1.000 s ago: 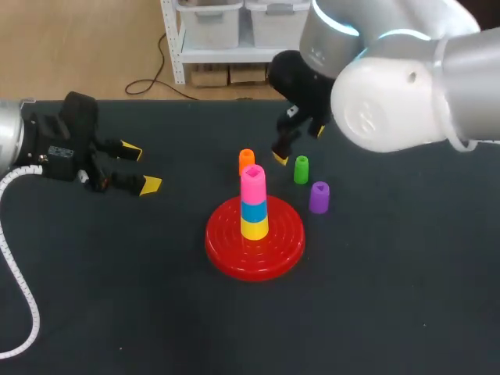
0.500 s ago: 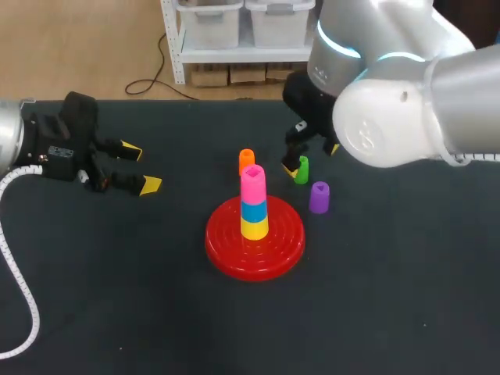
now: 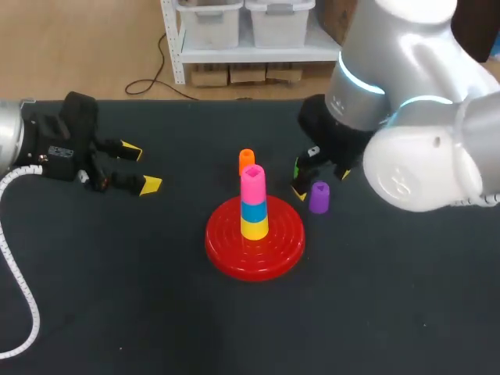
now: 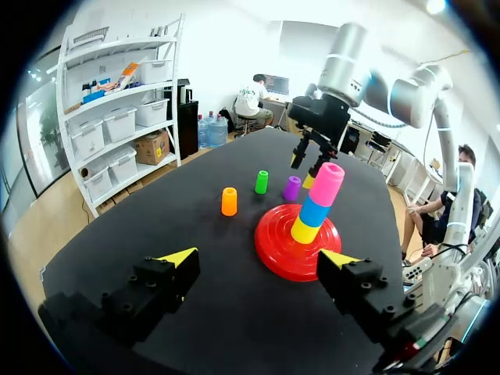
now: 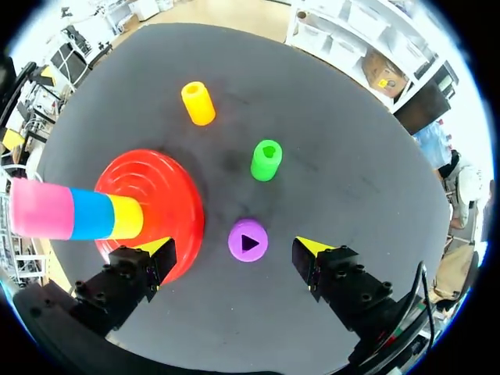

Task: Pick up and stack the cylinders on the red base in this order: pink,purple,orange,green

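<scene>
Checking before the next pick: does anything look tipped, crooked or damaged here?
Nothing stands out. The pink-topped stack sits straight on the red base; the orange cylinder, green cylinder and purple cylinder stand upright, apart.

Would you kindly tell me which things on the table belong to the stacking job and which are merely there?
Job: red base; pink cylinder, already stacked; purple cylinder, orange cylinder and green cylinder, loose.
Also job: blue cylinder and yellow cylinder, under the pink one. Merely there: nothing.
</scene>
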Controlling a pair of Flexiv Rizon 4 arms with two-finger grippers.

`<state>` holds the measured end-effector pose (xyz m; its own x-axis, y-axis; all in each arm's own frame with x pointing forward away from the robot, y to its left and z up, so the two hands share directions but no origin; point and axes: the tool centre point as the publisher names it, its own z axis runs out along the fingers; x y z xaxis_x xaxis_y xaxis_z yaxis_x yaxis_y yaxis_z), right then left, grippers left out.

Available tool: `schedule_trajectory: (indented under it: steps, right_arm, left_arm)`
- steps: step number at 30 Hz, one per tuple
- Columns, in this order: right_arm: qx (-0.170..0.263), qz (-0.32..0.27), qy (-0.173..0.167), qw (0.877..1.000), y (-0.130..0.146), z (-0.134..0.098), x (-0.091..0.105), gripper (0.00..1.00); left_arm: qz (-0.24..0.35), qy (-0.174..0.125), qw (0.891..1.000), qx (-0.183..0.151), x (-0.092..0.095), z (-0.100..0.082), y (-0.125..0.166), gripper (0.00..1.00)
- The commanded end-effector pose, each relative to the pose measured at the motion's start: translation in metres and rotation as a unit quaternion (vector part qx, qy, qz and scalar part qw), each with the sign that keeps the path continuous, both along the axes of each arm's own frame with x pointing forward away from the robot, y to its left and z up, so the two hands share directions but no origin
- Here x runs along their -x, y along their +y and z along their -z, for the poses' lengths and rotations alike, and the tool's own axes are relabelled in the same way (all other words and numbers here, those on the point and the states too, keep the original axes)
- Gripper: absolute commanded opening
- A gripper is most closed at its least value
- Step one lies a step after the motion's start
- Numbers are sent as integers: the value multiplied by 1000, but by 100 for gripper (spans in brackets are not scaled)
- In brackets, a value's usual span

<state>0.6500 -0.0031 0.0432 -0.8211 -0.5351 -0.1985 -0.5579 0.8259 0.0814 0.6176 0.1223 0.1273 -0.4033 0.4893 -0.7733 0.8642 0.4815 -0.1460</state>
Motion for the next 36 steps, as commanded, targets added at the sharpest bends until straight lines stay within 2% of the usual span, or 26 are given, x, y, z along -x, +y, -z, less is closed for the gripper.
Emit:
schedule_trajectory:
  steps: [1, 5, 13, 20, 21, 36]
  right_arm:
    - [-1, 12, -23, 1000, -1, 6, 0, 100]
    - [-2, 20, -32, 999, -3, 7, -5, 100]
    - [-2, 25, -28, 999, -2, 8, -9, 100]
    - [1, 23, -32, 999, -1, 8, -12, 63]
    - [3, 22, -32, 999, -1, 8, -12, 60]
    - [19, 11, -33, 999, -1, 14, -13, 50]
  left_arm:
    - [0, -3, 1000, 4, 1, 2, 1, 100]
    - [0, -3, 1000, 4, 1, 2, 1, 100]
    - [0, -3, 1000, 4, 1, 2, 1, 100]
    - [0, -3, 1000, 4, 1, 2, 1, 100]
    - [0, -3, 1000, 4, 1, 2, 1, 100]
    - [0, -3, 1000, 4, 1, 2, 1, 100]
